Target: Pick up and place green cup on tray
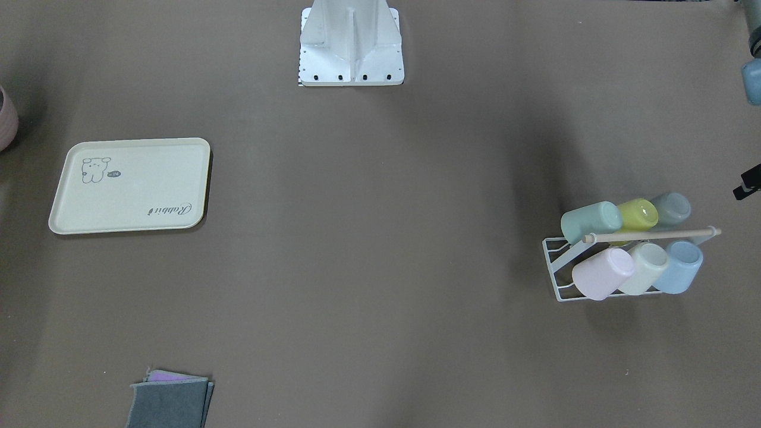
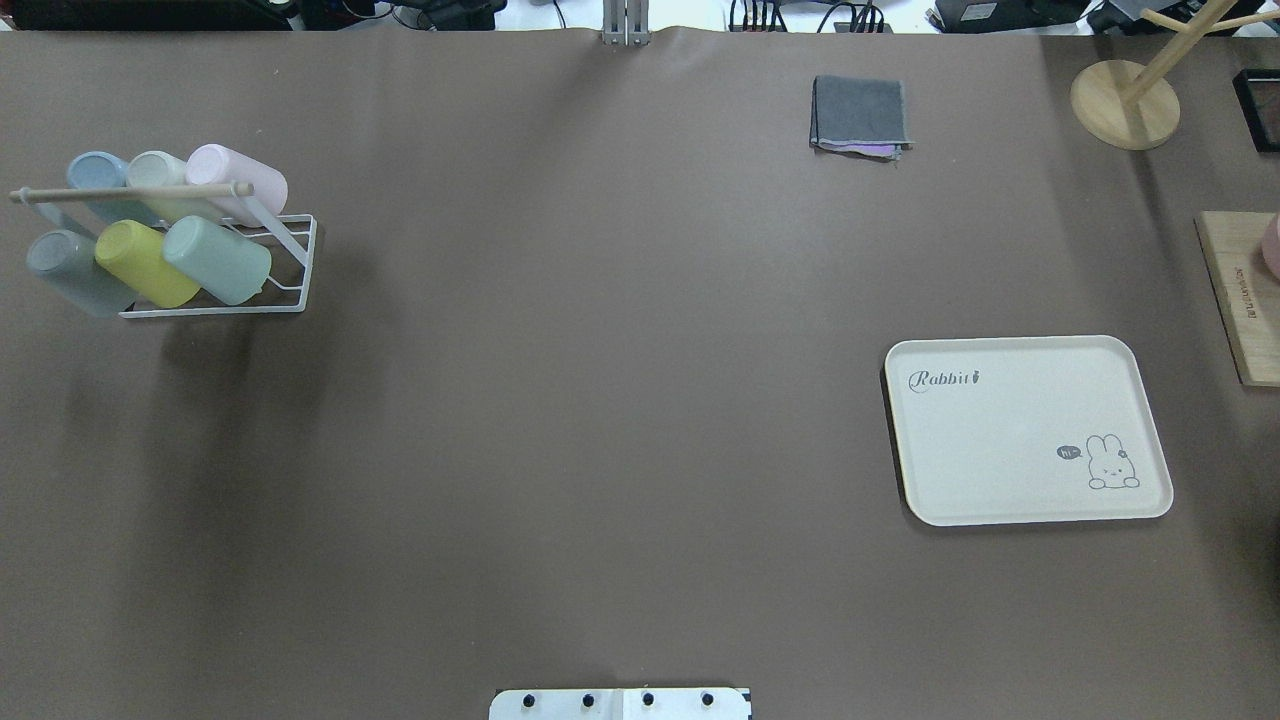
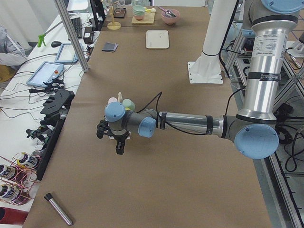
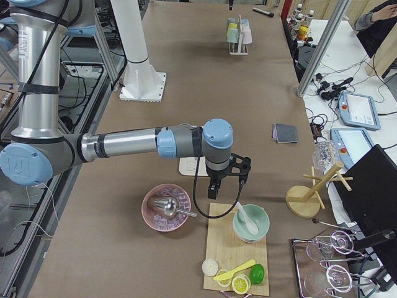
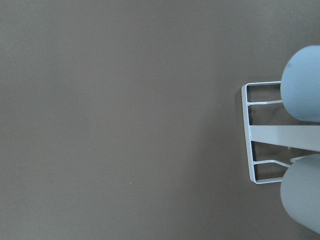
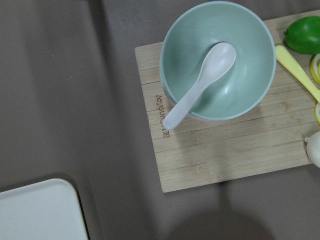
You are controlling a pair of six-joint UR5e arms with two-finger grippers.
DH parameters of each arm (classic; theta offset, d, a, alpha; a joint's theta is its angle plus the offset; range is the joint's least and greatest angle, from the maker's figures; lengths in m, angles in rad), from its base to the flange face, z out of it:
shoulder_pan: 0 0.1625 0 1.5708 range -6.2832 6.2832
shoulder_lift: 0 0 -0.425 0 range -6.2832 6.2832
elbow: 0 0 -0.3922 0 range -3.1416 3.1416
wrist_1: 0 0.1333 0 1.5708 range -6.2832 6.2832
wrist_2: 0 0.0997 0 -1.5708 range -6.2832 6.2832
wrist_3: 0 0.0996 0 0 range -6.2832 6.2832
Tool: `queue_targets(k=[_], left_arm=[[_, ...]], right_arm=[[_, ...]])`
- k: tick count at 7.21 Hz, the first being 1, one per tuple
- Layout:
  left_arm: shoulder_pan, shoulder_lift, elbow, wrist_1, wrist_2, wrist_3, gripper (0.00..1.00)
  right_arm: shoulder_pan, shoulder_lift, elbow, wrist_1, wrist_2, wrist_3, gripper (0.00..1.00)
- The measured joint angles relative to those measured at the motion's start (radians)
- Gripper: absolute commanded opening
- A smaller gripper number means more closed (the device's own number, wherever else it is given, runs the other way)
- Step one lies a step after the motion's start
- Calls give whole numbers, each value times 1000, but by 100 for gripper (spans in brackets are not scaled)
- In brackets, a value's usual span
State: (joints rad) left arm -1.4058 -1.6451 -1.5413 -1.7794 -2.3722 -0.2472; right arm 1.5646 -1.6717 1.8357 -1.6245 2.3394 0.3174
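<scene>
The green cup [image 1: 591, 221] [image 2: 217, 260] lies tilted on a white wire rack [image 1: 559, 270] [image 2: 290, 265], next to a yellow-green cup [image 1: 637, 214]. The cream tray [image 1: 131, 185] [image 2: 1025, 430] lies bare on the other side of the table; its corner shows in the right wrist view [image 6: 40, 210]. My left gripper [image 3: 110, 139] hovers beside the rack's outer end; the left wrist view shows the rack's end [image 5: 250, 132] and two bluish cups. My right gripper [image 4: 226, 180] hovers between the tray and a wooden board. Both are open.
The rack also holds pink, whitish-green, blue and grey cups. A wooden board [image 6: 225, 145] carries a mint bowl [image 6: 217, 60] with a spoon. A pink bowl [image 4: 166, 208], a wooden mug tree [image 2: 1125, 100] and a folded grey cloth [image 2: 860, 115] are nearby.
</scene>
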Motion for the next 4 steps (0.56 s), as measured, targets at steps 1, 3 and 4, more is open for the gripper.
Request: queue_targets(k=[1,3,4], left_arm=[[1,-2,1,0,0,0,99],[3,-3,9,0,-1,0,99],[3,-1,9,4,0,0,99]], right_arm=[[0,0,0,0,-1,0,100],[0,-1,1,0,0,0,100],[0,0,-1,0,-1,0,100]])
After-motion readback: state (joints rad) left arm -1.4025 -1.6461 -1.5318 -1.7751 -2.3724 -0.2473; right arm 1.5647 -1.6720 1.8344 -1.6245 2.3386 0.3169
